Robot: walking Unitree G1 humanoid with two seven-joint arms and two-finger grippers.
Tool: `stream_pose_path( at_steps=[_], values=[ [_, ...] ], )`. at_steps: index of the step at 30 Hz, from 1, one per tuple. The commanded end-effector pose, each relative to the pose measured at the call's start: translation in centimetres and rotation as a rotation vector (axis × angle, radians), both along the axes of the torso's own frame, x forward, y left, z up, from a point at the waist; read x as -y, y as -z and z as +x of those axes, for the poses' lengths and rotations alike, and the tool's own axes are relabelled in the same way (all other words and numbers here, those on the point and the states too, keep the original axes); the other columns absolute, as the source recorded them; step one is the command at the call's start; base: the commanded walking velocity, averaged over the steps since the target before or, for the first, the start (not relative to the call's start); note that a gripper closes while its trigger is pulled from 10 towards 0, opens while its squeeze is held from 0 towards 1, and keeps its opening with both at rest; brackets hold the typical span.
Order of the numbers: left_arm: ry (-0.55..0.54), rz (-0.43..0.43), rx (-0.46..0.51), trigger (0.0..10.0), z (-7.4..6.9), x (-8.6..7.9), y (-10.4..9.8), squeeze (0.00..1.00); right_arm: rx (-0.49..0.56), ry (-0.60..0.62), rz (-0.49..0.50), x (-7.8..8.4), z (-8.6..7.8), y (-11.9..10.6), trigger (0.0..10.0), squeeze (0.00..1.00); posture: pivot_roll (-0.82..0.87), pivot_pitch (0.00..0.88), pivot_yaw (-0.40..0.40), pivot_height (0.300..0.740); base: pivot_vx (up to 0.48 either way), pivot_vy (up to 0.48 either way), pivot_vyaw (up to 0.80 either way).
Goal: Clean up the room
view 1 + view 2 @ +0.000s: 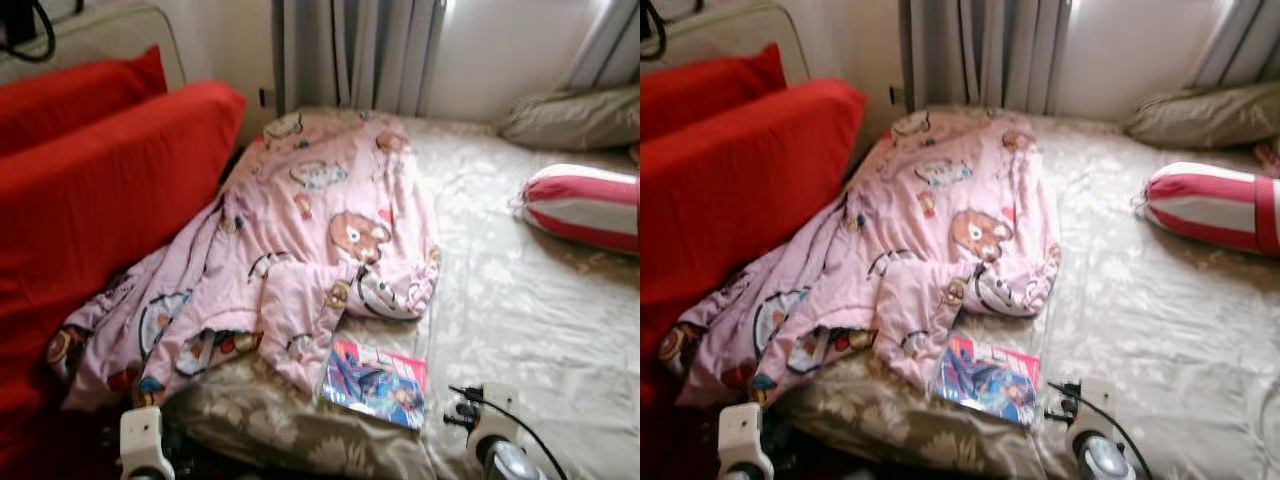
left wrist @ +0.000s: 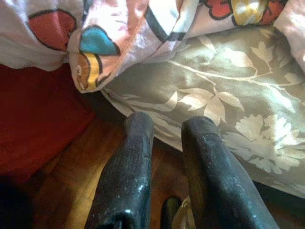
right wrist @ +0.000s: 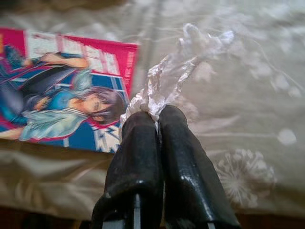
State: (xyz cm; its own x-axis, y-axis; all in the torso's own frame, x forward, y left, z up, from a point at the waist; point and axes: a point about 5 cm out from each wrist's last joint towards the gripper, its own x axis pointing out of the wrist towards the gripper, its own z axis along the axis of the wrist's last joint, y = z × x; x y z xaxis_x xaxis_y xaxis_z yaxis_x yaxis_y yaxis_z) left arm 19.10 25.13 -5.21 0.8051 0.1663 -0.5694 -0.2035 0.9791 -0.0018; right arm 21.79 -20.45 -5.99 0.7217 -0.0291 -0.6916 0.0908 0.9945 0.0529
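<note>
A rumpled pink cartoon-print blanket (image 1: 300,260) lies across the left half of the bed. A bright comic magazine (image 1: 373,382) rests on the floral sheet (image 1: 520,300) near the bed's front edge. My right gripper (image 3: 158,114) hovers just right of the magazine (image 3: 62,100), shut on a crumpled clear plastic wrapper (image 3: 176,71) that sticks out past the fingertips. My left gripper (image 2: 167,124) hangs low at the bed's front left corner, open with nothing between its fingers, below the blanket's hem (image 2: 119,28) and above the wooden floor (image 2: 71,181).
Red sofa cushions (image 1: 100,190) press against the bed's left side. A red-and-white striped bolster (image 1: 585,205) and a beige pillow (image 1: 570,120) lie at the far right. Grey curtains (image 1: 355,50) hang behind the bed.
</note>
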Motion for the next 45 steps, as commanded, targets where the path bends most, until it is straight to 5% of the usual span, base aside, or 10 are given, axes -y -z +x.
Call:
stream_pose_path(
  at_steps=[1,8,29,45],
  values=[
    [-0.01,-0.003,-0.061,10.0,-0.8,-0.1,0.7,0.0,-0.061,-0.046,-0.015,-0.5,-1.1,0.8,10.0,0.0,0.11,0.0,-0.038,0.74,0.0,0.0,0.0],
    [-0.039,-0.037,-0.155,10.0,-2.4,0.7,2.1,0.0,-0.106,0.166,0.037,0.5,-2.4,1.5,10.0,0.0,0.1,0.0,-0.035,0.74,0.0,0.0,0.0],
    [-0.077,-0.064,-0.203,10.0,-3.7,1.0,2.9,0.0,-0.144,0.116,0.023,0.4,-3.4,2.0,10.0,0.0,0.1,0.0,-0.028,0.74,0.0,0.0,0.0],
    [-0.104,-0.071,-0.18,10.0,-3.4,0.9,2.7,0.0,-0.128,0.095,0.021,0.2,-3.1,1.8,10.0,0.0,0.11,0.0,-0.04,0.74,0.0,0.0,0.74]
  ],
)
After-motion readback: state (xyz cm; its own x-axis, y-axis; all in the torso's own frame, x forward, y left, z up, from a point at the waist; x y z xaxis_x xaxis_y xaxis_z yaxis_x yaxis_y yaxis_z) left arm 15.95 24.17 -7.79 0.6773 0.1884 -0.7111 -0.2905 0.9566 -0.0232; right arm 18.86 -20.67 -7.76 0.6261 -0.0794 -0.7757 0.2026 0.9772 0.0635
